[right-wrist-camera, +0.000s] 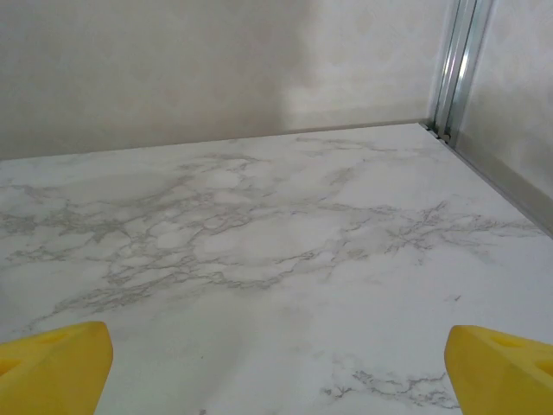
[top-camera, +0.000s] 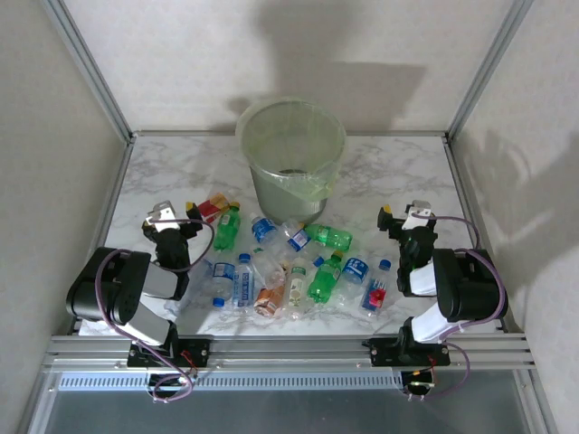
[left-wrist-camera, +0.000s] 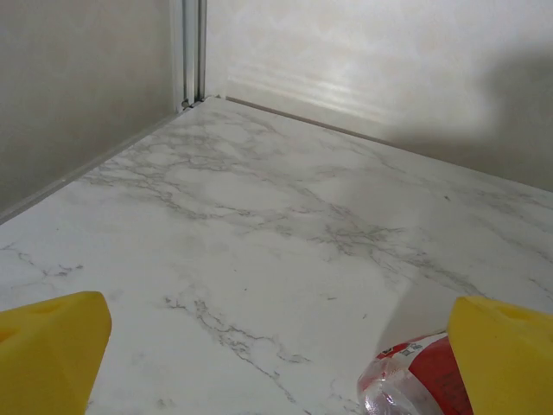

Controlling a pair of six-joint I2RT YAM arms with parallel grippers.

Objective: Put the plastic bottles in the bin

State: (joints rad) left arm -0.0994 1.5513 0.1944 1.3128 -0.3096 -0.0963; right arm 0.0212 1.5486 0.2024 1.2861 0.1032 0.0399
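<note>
Top external view: the bin (top-camera: 271, 185) stands upright at the far centre of the tabletop (top-camera: 163, 172). The plastic bottles (top-camera: 297, 287) lie on their sides in a loose cluster just near of the bin, between the two arms. None is visible inside the bin, so the task appears to be at its start.

The left pincer (top-camera: 176, 210) hangs to the left of the cluster with its jaws spread wide and nothing between them. The right pincer (top-camera: 404, 211) hangs to the right of the cluster, equally wide and empty.

Left wrist view: a red-labelled bottle (left-wrist-camera: 415, 380) lies just beside one yellow finger (left-wrist-camera: 505, 354), partly hidden behind it.

Recommended procedure:
1. Select an outlying bottle, such as the red-labelled one, to avoid disturbing its neighbours.
2. Shift the pincer sideways until the bottle body sits between the jaws.
3. Grip across the body; it is likely light and may roll.
4. Release above the bin rim.
</note>
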